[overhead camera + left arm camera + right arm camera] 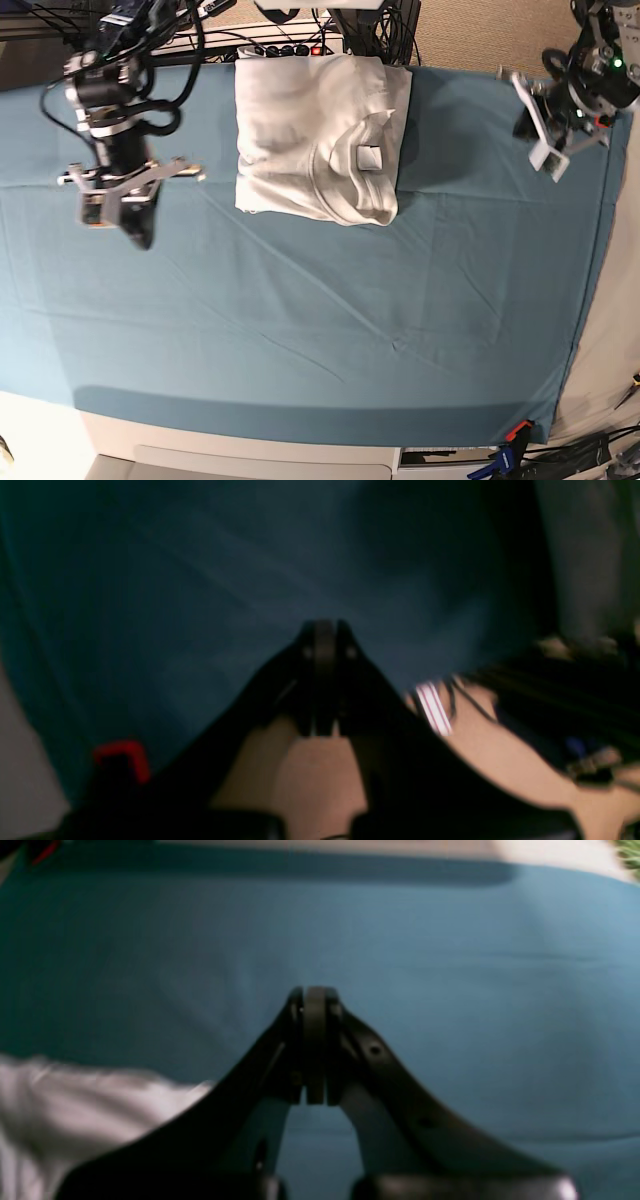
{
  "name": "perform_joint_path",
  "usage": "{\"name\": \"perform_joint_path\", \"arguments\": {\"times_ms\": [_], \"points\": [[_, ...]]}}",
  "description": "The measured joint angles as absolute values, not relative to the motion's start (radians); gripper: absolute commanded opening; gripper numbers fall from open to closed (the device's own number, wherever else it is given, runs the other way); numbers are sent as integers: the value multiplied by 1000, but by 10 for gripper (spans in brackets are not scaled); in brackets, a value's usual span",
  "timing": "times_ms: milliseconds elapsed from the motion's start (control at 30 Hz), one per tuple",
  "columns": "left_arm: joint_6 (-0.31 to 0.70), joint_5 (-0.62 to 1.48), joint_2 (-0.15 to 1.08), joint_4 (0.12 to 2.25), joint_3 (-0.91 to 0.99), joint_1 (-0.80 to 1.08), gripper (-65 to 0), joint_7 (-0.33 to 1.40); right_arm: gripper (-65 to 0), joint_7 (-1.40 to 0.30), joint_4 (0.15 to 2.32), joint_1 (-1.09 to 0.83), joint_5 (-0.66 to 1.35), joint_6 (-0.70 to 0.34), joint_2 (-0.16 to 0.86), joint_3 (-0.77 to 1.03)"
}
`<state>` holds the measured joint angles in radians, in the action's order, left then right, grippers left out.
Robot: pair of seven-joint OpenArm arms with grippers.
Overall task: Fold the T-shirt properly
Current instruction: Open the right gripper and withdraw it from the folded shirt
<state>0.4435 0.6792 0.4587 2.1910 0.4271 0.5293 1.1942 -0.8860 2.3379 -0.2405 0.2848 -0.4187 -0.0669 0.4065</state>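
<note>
Teal table cloth (pixel 300 330) wrinkled; folded T-shirt (pixel 320 140) at far edge; both pincers closed, empty.

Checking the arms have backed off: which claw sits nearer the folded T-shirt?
The right claw, at the base view's left; the T-shirt also shows in its wrist view. The left claw hangs by the cloth's far edge.

No text, brand, number or sign can be read in any view; the small tag inside the T-shirt (pixel 322 138) collar is too tiny to make out.
</note>
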Motion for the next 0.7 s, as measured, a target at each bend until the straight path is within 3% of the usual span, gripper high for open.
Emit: {"name": "perform_joint_path", "arguments": {"times_ms": [100, 267, 367, 400, 700], "points": [[445, 738, 458, 2191, 425, 574, -650, 1204, -650, -866, 2206, -185, 332, -434, -67, 406], [454, 848, 458, 2191, 427, 615, -626, 1206, -650, -1028, 1938, -93, 413, -421, -57, 411], [509, 955, 453, 2191, 427, 638, -417, 1226, -409, -1089, 1857, -44, 528, -455, -41, 408], [511, 966, 451, 2191, 427, 639, -388, 1226, -384, -1095, 1844, -37, 551, -457, -39, 407], [510, 1027, 436, 2185, 413, 641, -384, 1203, -384, -1176, 1819, -9, 630, -471, -39, 406]]}}
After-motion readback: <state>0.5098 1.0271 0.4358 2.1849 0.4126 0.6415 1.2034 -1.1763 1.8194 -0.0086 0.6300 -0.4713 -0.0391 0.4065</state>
